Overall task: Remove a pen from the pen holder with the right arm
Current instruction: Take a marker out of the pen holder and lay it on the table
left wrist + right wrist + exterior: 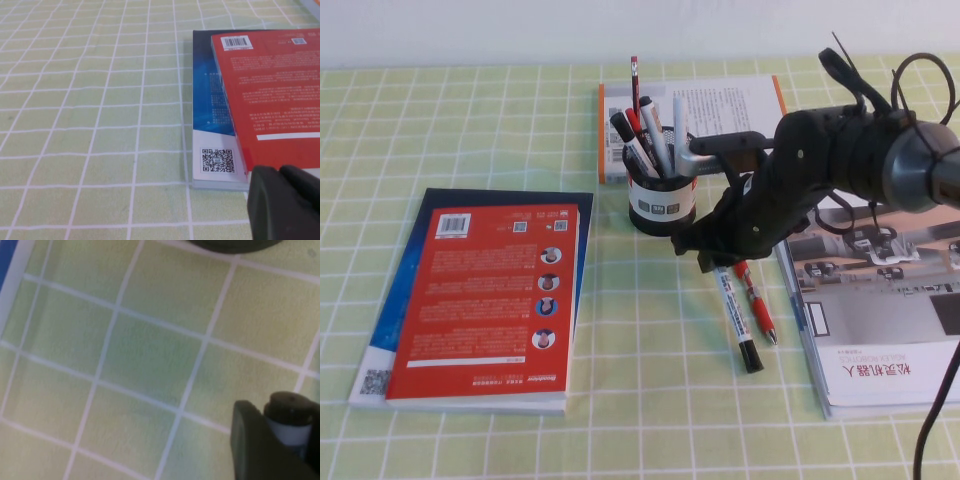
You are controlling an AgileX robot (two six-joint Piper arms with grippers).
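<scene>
Right gripper [705, 255] is low over the table, and its jaws are closed on the top end of a white marker [735, 315]. You only get one finger [250, 440] clearly in the right wrist view. The other is cut off at the frame edge, so take the grip as likely, not certain. The marker's gripped end is hidden under the gripper in the high view. The rest of it runs out from the jaws toward the robot, ending in a black cap. You can't tell if that far end rests on the cloth or hangs just above it.

The pen holder [660, 200] stands just beside the jaws, on their left and slightly beyond them. It's apart from them or barely touching, hard to say which. Several pens stick out of it, but they overlap, so the count isn't readable.

A red pen [756, 305] lies on the table just beside the marker, on the side away from the holder. Its upper end is hidden under the gripper.

A magazine [880, 330] sits to the right of the jaws, partly covered by the arm and cut off by the frame.

Left gripper [281, 175] doesn't show in the high view. In its wrist view the fingers look pressed together with nothing between them, though they're partly cut off. They hang just off the corner of a red book [270, 85] stacked on a blue book [210, 100].
</scene>
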